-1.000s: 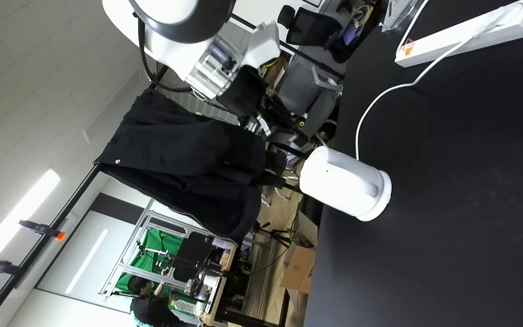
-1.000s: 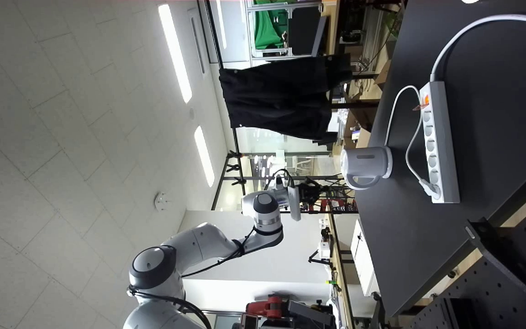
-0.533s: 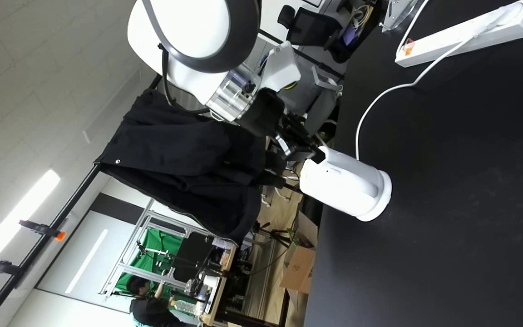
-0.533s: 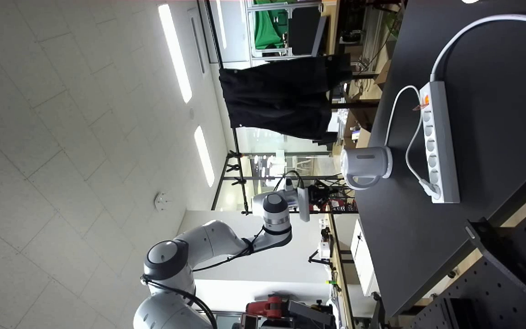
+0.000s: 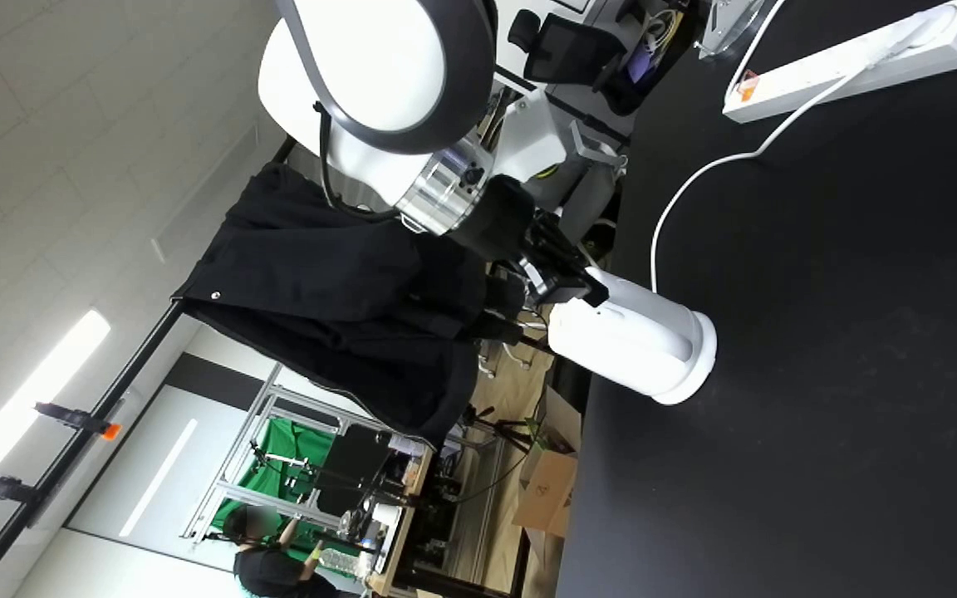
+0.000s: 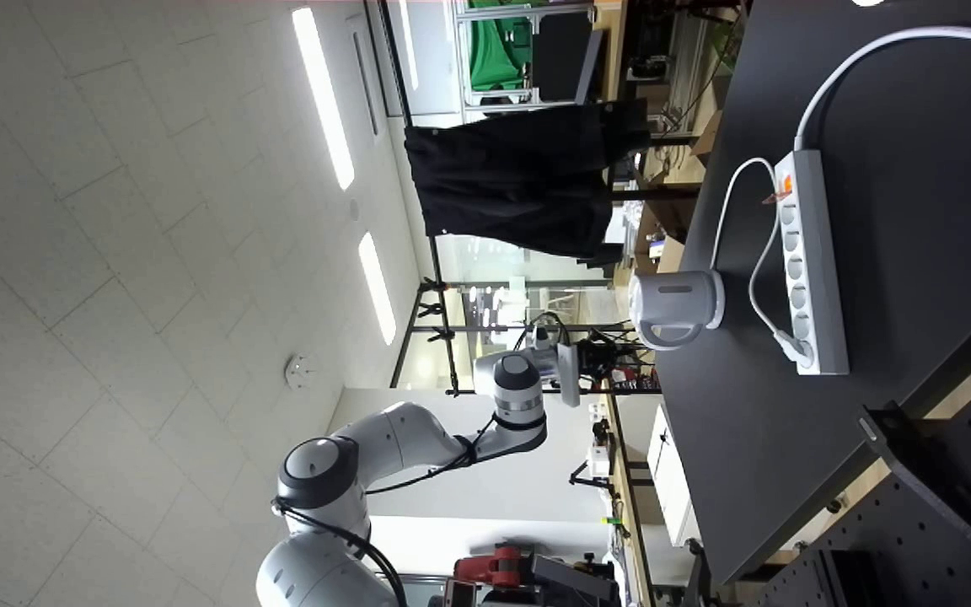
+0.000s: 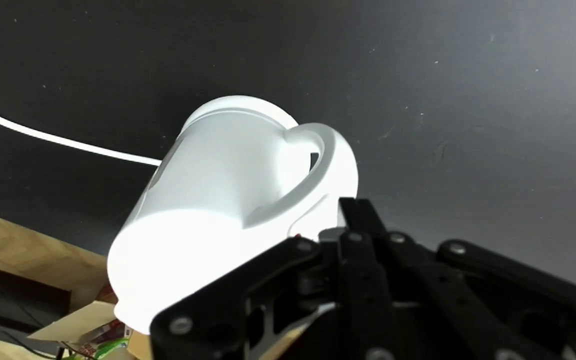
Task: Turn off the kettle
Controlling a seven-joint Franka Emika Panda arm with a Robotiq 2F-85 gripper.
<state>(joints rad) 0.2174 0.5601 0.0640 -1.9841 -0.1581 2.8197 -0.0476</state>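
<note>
At a corner of the desk [image 6: 789, 438]: gripper [image 7: 356, 201] up at kettle [image 6: 678, 300], switch-off not confirmed

Pos.: kettle upright on the desk, nr. the corner that shows in an exterior view; wrist view has one desk edge past its top end. Its cord [image 7: 83, 145] runs to the strip [image 6: 814, 261], farther from that corner, w/ plug [image 6: 791, 346] in, so power prob. avail.

Done, est.: the approach. Gripper's at the kettle's top, by the upper end of the handle [image 7: 342, 170], fingers [image 7: 368, 220] together, nothing between them. Contact vs. small gap: can't tell from any view.

Left, prob.: push or flick the switch, check it took, back off. No clear sighting of the switch; likely masked by the gripper in wrist view. Tiny red dot [image 7: 297, 235] shows nr. the handle top; lamp or printed mark, can't say, so on/off status unk. Approx. halfway at best, IMO: reach OK, actual turn-off unproven.

Risk, est.: a sideways shove could slide the kettle toward the desk edge, so a straight push, i.e. along the switch's travel, is the safer bet.
</note>
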